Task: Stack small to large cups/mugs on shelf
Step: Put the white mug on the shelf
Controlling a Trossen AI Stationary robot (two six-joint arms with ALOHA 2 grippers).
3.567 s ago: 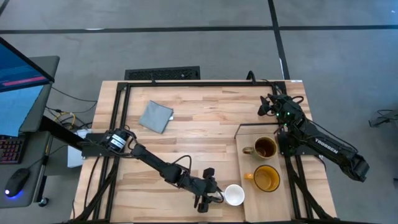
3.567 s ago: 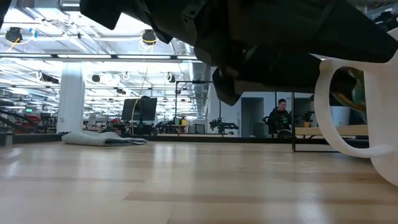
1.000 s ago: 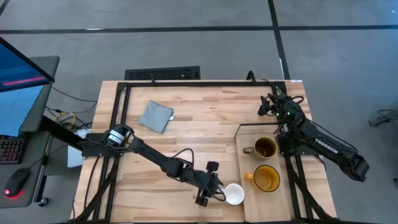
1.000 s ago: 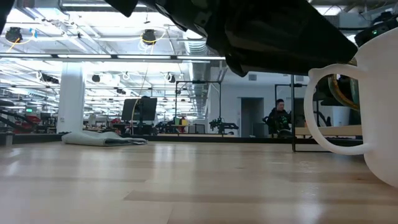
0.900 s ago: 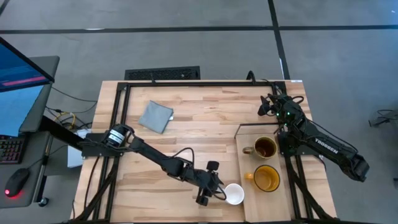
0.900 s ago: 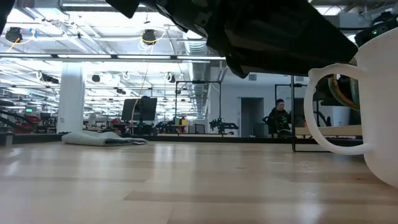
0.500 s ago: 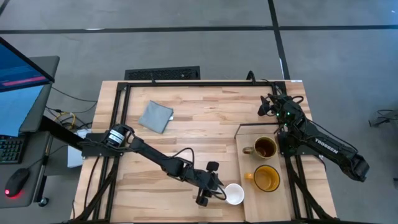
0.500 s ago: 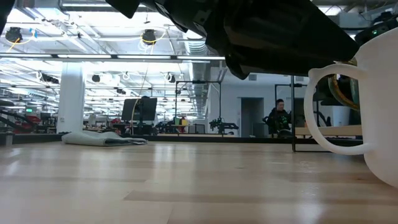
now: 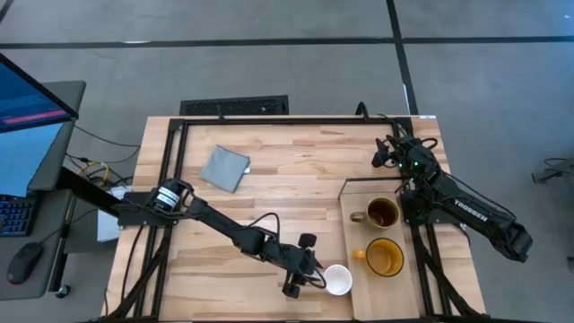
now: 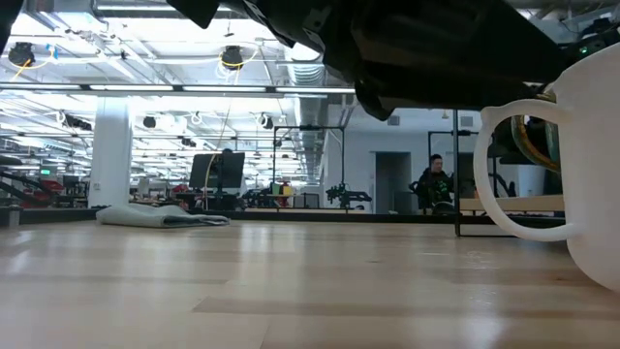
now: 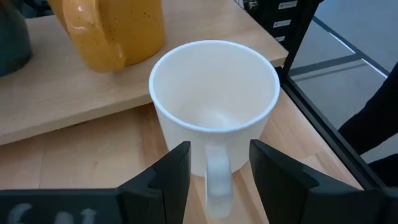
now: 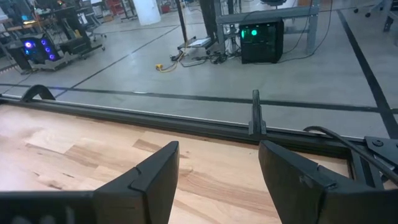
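The small white glazed ceramic mug [image 11: 214,106] is standing upright and empty on the planked wooden tabletop [image 9: 269,197] at its near edge, just left of the long pale wooden shelf board [image 9: 355,229], its handle [image 11: 217,177] pointing left toward the left gripper [image 11: 214,174]. That gripper's two dark fingers [image 11: 166,174] are sitting apart on either side of the handle, not yet closed on it. The mug looks rigid, light and smooth, so it is likely slippery and would chip if knocked; the handle, or the rim wall just above it, seems the surest place to pinch. On the shelf, the yellow-orange speckled mug [image 9: 384,257] is resting near, the dark brown mug [image 9: 381,213] beyond it. The right gripper [image 12: 217,171] is waiting, spread and empty, over the far right corner.
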